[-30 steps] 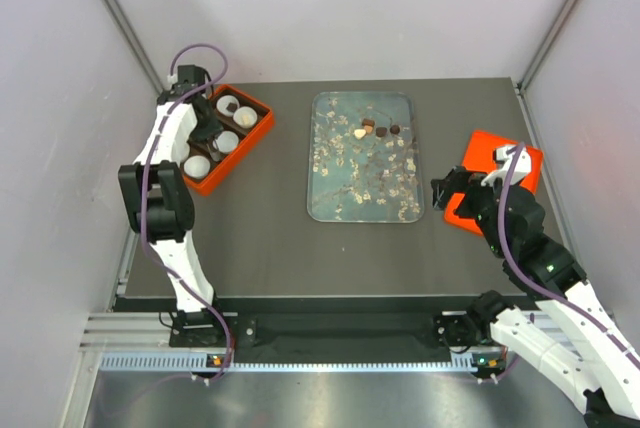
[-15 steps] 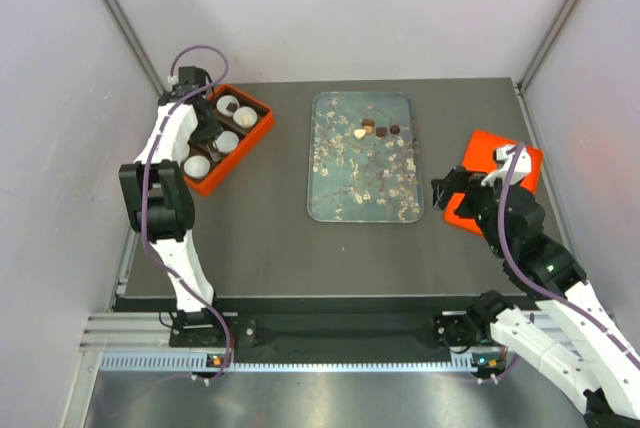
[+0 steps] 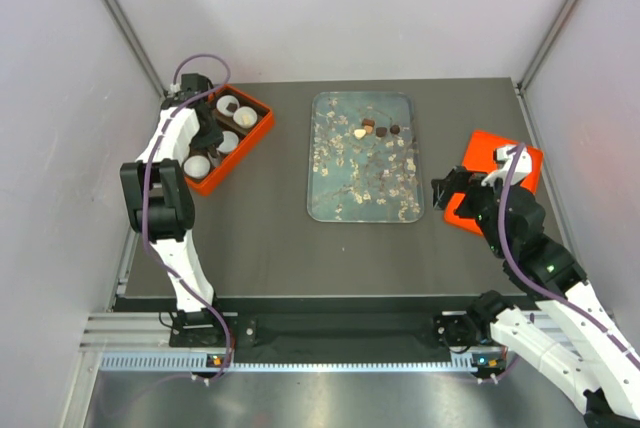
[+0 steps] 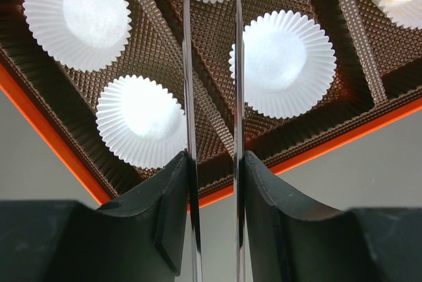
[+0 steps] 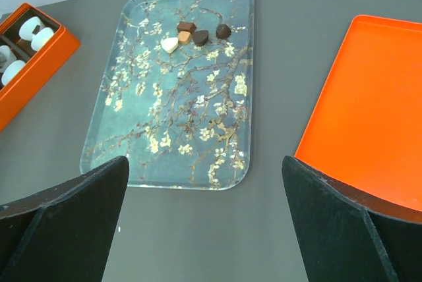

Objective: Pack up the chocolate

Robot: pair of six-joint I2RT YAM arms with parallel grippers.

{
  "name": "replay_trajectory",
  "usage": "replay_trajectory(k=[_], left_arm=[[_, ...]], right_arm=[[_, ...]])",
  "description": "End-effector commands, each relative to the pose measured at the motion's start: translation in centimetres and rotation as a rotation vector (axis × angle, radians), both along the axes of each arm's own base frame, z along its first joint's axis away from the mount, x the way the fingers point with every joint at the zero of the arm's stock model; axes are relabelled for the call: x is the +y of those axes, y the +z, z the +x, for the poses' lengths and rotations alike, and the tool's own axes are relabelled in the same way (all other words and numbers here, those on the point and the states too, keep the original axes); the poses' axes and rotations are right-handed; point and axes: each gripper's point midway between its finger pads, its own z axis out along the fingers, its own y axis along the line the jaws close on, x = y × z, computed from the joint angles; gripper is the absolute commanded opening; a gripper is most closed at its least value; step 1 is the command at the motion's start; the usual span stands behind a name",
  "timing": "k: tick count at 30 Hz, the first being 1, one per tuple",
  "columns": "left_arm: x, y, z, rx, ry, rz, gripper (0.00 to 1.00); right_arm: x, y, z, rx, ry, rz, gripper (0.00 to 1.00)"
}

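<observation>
Several chocolates (image 3: 375, 130), dark brown, tan and cream, lie in a cluster at the far end of the blossom-print glass tray (image 3: 362, 193); they also show in the right wrist view (image 5: 194, 35). The orange box (image 3: 207, 182) with a brown ribbed insert holds white paper cups (image 4: 282, 63). My left gripper (image 3: 207, 128) hovers over the box and is shut on thin metal tweezers (image 4: 186, 84), whose blades stand slightly apart; their tips run out of view. My right gripper (image 3: 446, 192) is open and empty, high over the table between the tray and the orange lid (image 3: 500, 160).
In the left wrist view the box's orange rim (image 4: 66, 155) meets grey table. A cup at the box's far end holds something dark (image 3: 231, 106). The lid (image 5: 369, 111) lies flat at the right. The enclosure walls stand close on both sides.
My left arm has shifted slightly over the box. The right arm and the chocolates on the tray have not moved.
</observation>
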Motion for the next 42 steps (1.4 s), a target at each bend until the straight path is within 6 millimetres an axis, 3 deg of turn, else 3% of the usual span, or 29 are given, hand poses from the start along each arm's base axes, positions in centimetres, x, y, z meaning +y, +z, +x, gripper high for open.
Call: replay_trajectory(k=[1,8,16,20,23,28,32,33,37,38,42], left_arm=[[0.7,1.6,1.2,-0.071,0.005,0.021,0.41],[0.7,2.3,1.6,-0.088,-0.005,0.023,0.44],[0.5,5.1,2.4,-0.150,-0.022,0.025,0.48],[0.5,5.5,2.5,-0.147,-0.031,0.023,0.49],[0.0,6.6,2.5,-0.169,-0.045,0.008,0.49],[-1.5,10.0,1.9,-0.244,-0.073,-0.027,0.47],[-4.6,12.1,1.1,-0.285,-0.144,-0.049,0.46],[-7.7,13.1,0.7,-0.310,-0.217,-0.057,0.46],[-15.1,14.3,-0.4,-0.358,-0.393,-0.075,0.45],[-18.2,14.2,-1.2,-0.359,-0.467,-0.092,0.45],[-25.9,13.7,-3.3,-0.389,-0.628,-0.148,0.45]], right_arm=[[-0.1,1.4,0.1,-0.053,-0.005,0.014,1.00],[-0.2,1.4,0.0,-0.053,-0.012,0.011,1.00],[-0.1,1.1,0.2,-0.043,-0.011,0.008,1.00],[-0.1,1.1,0.2,-0.044,-0.008,0.011,1.00],[0.0,1.1,0.1,-0.044,-0.005,0.012,1.00],[0.0,1.1,0.1,-0.044,-0.002,0.013,1.00],[0.0,1.2,0.1,-0.044,-0.002,0.013,1.00],[0.0,1.0,0.1,-0.042,-0.004,0.013,1.00],[0.1,0.9,0.0,-0.036,0.000,0.017,1.00],[0.1,1.0,0.0,-0.039,-0.001,0.019,1.00],[-0.1,1.1,-0.2,-0.043,-0.003,0.022,1.00]])
